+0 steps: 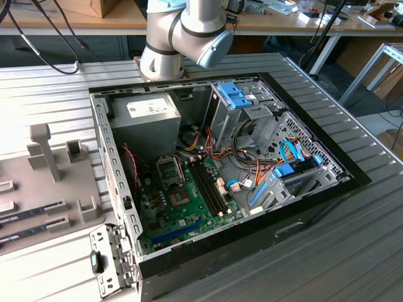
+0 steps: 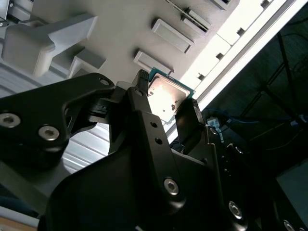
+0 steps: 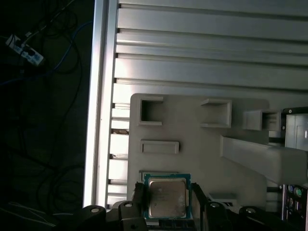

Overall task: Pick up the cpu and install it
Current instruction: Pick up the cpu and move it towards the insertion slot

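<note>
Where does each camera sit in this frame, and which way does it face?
Exterior view: off the arm, raised, looking down into the open case; the arm shows at the top edge.
First wrist view: on the wrist, looking past the hand onto the cpu and tray.
Second wrist view: on the wrist, behind the hand, slanting across the cpu and tray.
Both wrist views share the hand shut on the cpu at the tray.

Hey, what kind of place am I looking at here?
Probably a robotics lab or workshop set up for computer assembly. A robot arm stands beside an open computer case on a slotted metal table, with cluttered workbenches behind. In the first wrist view the gripper grips the cpu.
</note>
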